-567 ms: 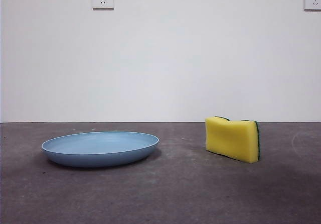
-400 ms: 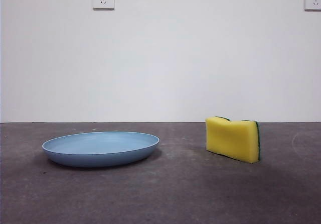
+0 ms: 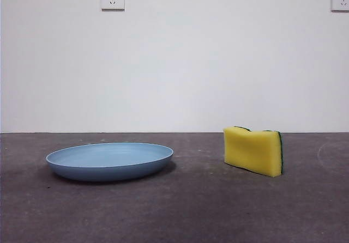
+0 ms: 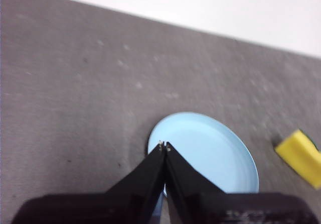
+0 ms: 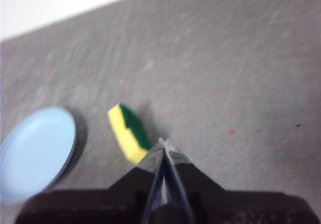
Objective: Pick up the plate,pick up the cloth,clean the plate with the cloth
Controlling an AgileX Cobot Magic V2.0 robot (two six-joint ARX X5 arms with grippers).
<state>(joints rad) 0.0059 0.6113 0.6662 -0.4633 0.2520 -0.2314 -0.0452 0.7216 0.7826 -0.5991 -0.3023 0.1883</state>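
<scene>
Change: across the last moments you get almost nothing in the front view; the plate sits a hair further right in the frame than it did, the sponge does not shift, and no arm has entered that view
Plate: the wide, shallow, round light-blue plate (image 3: 109,161) lies flat on the grey table (image 3: 185,210), rim up, nothing in it
Cloth: the small yellow sponge with a dark green scouring face (image 3: 253,151) stands on its long edge, well apart from the plate, green layer turned away from it
Left gripper: the left gripper (image 4: 164,146) hangs high above the plate's near rim, its two black jaws pressed together tip to tip, holding nothing
Right gripper: the right gripper (image 5: 162,142) hangs high beside the sponge, jaws closed to a thin seam, holding nothing
Meaning for you: judge the task as barely begun; neither pick is made, and both wrist pictures are blurred, which suggests the arms are travelling
Next: each pair of jaws must part before it can take plate rim or sponge
</scene>
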